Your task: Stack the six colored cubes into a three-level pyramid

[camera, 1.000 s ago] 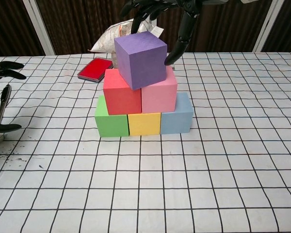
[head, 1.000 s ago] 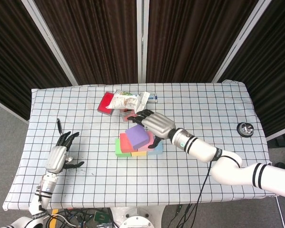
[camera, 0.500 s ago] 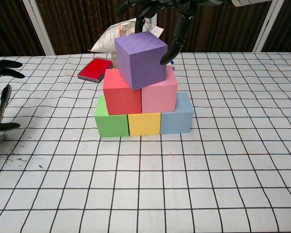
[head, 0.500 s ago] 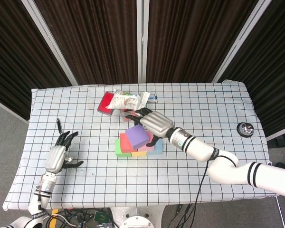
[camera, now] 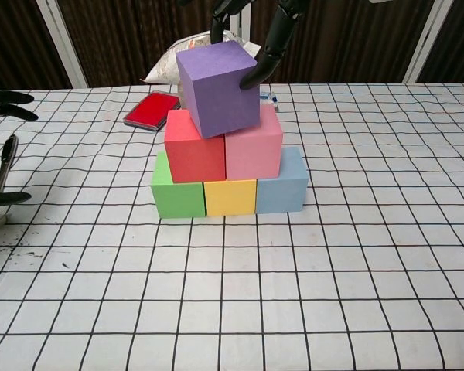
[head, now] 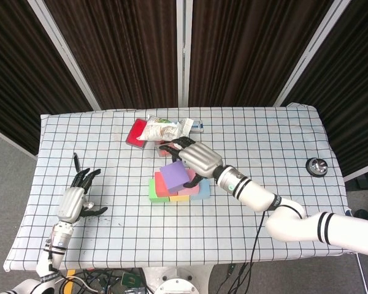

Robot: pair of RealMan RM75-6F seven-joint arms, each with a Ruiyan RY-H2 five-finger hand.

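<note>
From the head view, the purple cube tops the stack near the middle of the worktop, turned so its corners sit askew to the rows beneath. The right hand grips it, fingers clamped on its sides. The left hand lies at the near left edge, fingers spread apart, holding nothing. A gridded white cloth covers the worktop; dark curtains hang behind.

From the chest view, the purple cube rests tilted on the red cube and pink cube, above the green cube, yellow cube and blue cube. A dark fingertip touches its right face.
</note>
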